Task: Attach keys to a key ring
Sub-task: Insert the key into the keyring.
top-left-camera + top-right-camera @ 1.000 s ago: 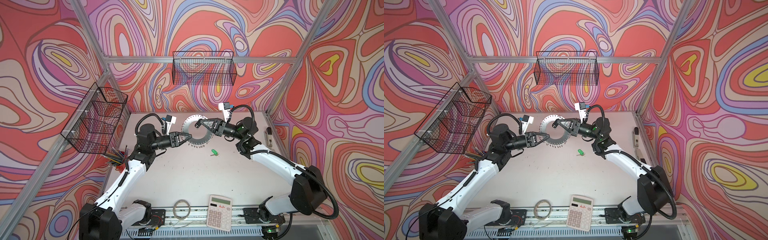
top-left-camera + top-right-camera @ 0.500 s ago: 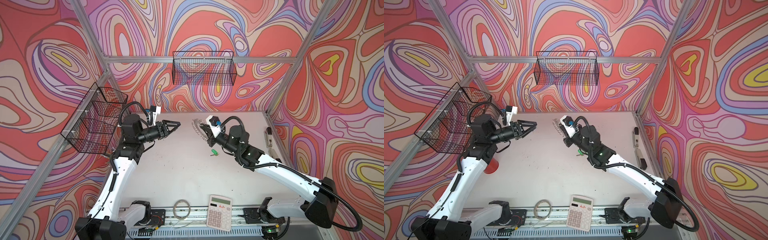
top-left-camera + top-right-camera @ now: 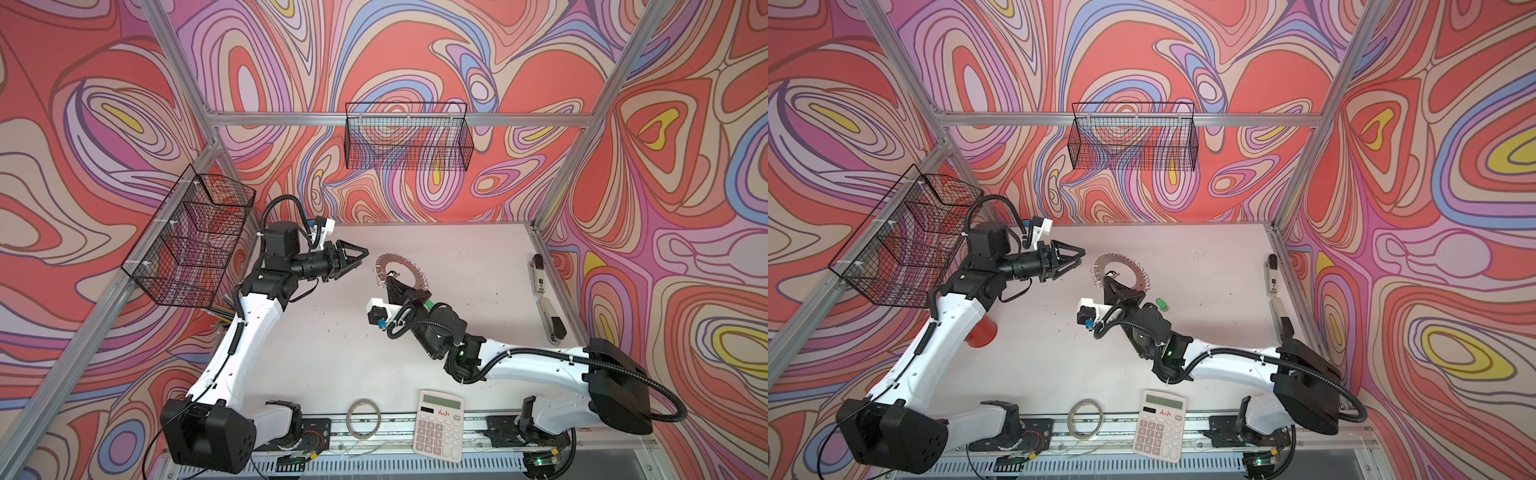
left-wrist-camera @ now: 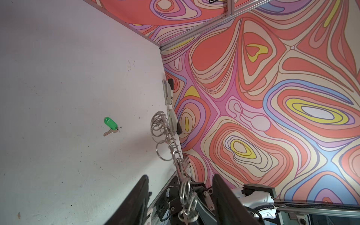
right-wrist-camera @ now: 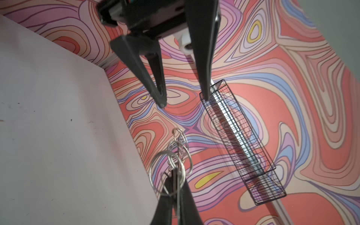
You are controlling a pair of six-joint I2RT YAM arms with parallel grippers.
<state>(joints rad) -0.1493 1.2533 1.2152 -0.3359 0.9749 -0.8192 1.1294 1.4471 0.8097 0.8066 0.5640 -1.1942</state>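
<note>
The key ring point(image 3: 405, 262) point(image 3: 1125, 262), a grey disc fringed with wire clips, hangs tilted above the table's back middle. My right gripper point(image 3: 390, 277) point(image 5: 176, 172) is shut on its rim. It appears edge-on in the left wrist view point(image 4: 172, 145) and in the right wrist view point(image 5: 176, 150). My left gripper point(image 3: 362, 254) point(image 3: 1079, 254) point(image 5: 183, 99) stands open just left of the ring, apart from it and holding nothing. A key with a green tag point(image 3: 1160, 304) point(image 4: 110, 122) lies on the table beside the right wrist, and the arm half hides it in a top view point(image 3: 428, 306).
A calculator point(image 3: 440, 424) and a thin tape hoop point(image 3: 365, 417) lie at the front edge. Two staplers point(image 3: 538, 274) point(image 3: 550, 324) lie along the right edge. Wire baskets hang on the back wall point(image 3: 407, 141) and left wall point(image 3: 191, 237). A red cup point(image 3: 982, 330) stands under the left arm.
The left gripper has come off the key ring, drawn back to the left and opened wider. The right arm has swung round and brought the ring nearer and tilted.
</note>
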